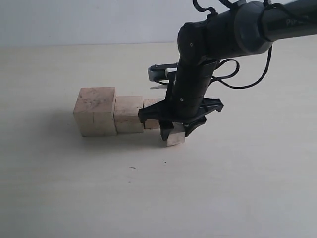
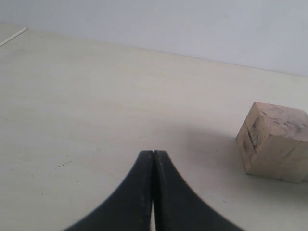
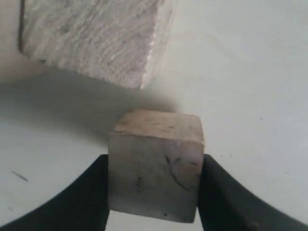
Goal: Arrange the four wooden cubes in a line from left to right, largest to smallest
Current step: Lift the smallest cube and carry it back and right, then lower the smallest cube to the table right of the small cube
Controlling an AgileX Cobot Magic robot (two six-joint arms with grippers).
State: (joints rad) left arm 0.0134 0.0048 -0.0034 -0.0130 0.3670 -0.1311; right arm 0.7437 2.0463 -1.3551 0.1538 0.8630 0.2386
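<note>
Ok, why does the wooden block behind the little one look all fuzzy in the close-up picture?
Right wrist view: the pale wooden cube behind probably sits outside the camera's focus, so its grain blurs, while the small pale wooden cube looks sharper and its dark scratches show. Exterior view: the light is soft, with only faint, soft-edged shadows on the cream table.

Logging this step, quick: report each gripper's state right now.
Left gripper: closed, jaws pressed together, holding nothing.
Right gripper: closed on the smallest wooden cube, jaws against two opposite sides.
</note>
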